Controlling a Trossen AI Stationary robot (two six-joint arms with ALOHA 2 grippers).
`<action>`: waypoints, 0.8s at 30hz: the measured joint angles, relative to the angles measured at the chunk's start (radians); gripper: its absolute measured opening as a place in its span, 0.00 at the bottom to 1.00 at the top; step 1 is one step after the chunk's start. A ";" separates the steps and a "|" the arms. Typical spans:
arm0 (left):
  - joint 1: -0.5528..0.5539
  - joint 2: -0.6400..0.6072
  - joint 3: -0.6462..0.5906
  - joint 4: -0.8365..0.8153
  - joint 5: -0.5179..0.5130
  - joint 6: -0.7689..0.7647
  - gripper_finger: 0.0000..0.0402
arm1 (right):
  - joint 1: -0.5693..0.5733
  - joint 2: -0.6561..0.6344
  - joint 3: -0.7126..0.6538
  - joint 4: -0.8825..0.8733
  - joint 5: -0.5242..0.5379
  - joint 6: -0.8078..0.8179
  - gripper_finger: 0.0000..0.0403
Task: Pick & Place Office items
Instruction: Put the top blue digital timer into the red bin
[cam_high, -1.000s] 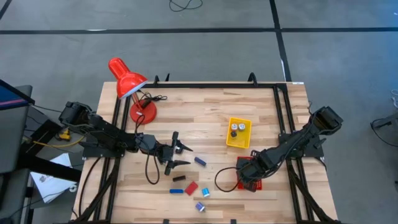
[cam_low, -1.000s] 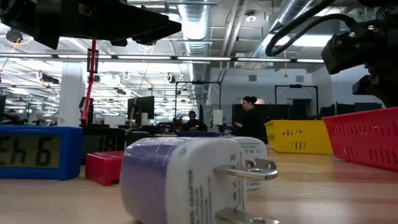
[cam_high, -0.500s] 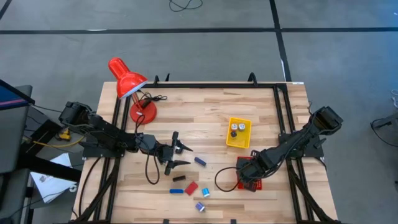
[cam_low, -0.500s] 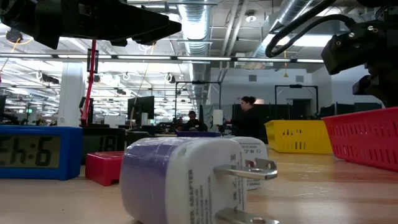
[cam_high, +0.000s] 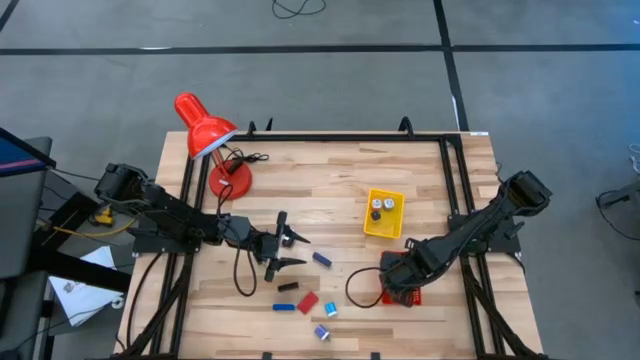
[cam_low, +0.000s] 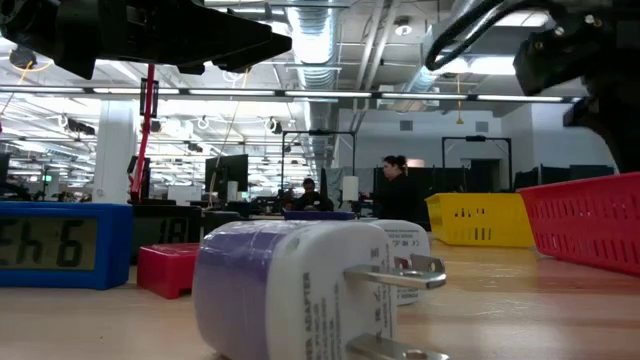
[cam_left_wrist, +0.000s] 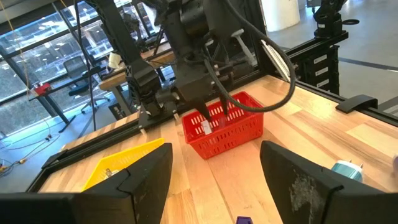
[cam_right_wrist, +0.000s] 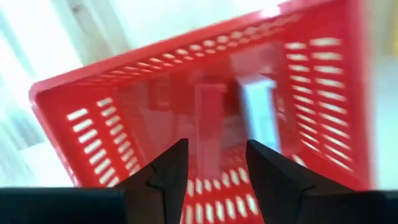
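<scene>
Compared with a second back, change: right gripper (cam_high: 392, 278) lifted a touch over the red mesh basket (cam_high: 411, 296); fingers now spread wider.
Unchanged: left arm, loose items, lamp and tray all holding their spots.
Right arm pose: reaching in from the table's three o'clock edge, bent down, wrist hanging over the basket's nine o'clock rim.
Right tool: fingers parted, nothing between them; staring straight down into the basket.
In the basket: a white-and-blue bit (cam_right_wrist: 258, 115), blurred, lying on the floor of it beyond the fingers.
Left arm pose: stretched out low from the nine o'clock edge toward mid-table.
Left tool: left gripper (cam_high: 297, 250) spread wide, empty, hovering above the wood.
Office items, loose: blue bar (cam_high: 322, 260) just at five o'clock of the left fingertips; black clip (cam_high: 288, 287), second blue bar (cam_high: 284, 307), red block (cam_high: 307, 302), light-blue bit (cam_high: 330, 310) and a white-and-purple plug adapter (cam_high: 322, 332) clustered toward the table's six o'clock edge.
Office items, placed: silver-and-black clips (cam_high: 377, 206) sitting in the yellow tray (cam_high: 385, 230), at twelve o'clock of the basket.
Far corner: red desk lamp (cam_high: 205, 128) at eleven o'clock.
</scene>
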 joint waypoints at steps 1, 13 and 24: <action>0.000 0.000 0.000 0.000 0.000 -0.001 0.59 | 0.001 0.000 0.020 -0.038 0.011 0.012 0.39; -0.002 0.000 0.000 -0.035 0.002 -0.062 0.59 | -0.018 -0.001 0.115 0.065 0.333 -0.031 0.40; -0.002 0.000 0.000 -0.162 0.014 -0.184 0.59 | -0.122 0.036 0.114 0.328 0.412 -0.199 0.40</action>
